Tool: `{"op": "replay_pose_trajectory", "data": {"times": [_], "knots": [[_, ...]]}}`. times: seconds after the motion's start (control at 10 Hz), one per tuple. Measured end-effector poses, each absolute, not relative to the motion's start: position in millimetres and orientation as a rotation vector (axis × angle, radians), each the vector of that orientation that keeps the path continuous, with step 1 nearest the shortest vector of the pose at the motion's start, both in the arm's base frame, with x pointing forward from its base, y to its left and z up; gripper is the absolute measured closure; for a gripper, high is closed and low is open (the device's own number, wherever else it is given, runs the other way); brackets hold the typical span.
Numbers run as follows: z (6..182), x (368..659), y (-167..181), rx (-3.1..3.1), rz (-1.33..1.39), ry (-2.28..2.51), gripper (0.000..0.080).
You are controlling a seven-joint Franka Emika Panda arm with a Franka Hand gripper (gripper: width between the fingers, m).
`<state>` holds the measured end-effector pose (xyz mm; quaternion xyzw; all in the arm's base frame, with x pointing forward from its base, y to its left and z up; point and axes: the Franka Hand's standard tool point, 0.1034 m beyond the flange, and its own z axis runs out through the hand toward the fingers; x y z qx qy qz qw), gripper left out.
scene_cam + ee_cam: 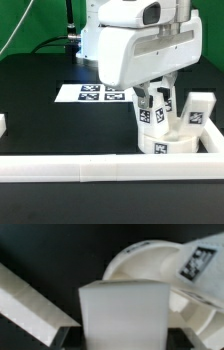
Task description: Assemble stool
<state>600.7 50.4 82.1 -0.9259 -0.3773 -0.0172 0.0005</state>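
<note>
- End effector point(158, 100) sits low over the seat disc point(168, 140), clamped on a leg block point(122, 308); in the wrist view the block fills the gap between the two dark fingertips point(64, 336), so it's holding, not empty.
- Far left edge of the counter point(40, 100): a small white piece point(2, 125), mostly cut off, can't tell what it is.
- Back-centre of the counter: marker board point(95, 93), flat, nothing on it.
- Front edge: long white border rail point(90, 170) runs the full width.
- Front right corner: seat disc, lying against the rail corner. Held leg block stands upright over it; another tagged leg point(197, 110) already sticks up from the disc on the exterior view's right.
- Whether the held leg is seated in its socket or only above it: can't tell, disc's rim hides the joint.
- Handling, my read: hard white plastic, stiff and light, smooth enough to slip in the fingers. Rigid parts won't forgive misalignment at the socket.
- Grip point: flat opposite faces of the block, mid-to-upper height, so the bottom end stays free to enter the socket.
- Risk: disc is light and may shift; the rail corner should brace it.
</note>
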Motion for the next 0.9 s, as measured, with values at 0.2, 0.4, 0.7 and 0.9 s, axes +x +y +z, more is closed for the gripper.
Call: {"op": "replay_pose_trajectory", "data": {"times": [0.2,0.4,0.7,0.9], "knots": [[82.1,600.8,50.1,-2.927,-0.054,-1.135,0.0464],[82.1,600.8,49.7,-2.950,-0.054,-1.070,0.0464],[81.7,599.7,48.9,-3.072,-0.046,-0.600,0.0464],[81.2,599.0,52.2,-3.119,-0.054,-0.232,0.0463]]}}
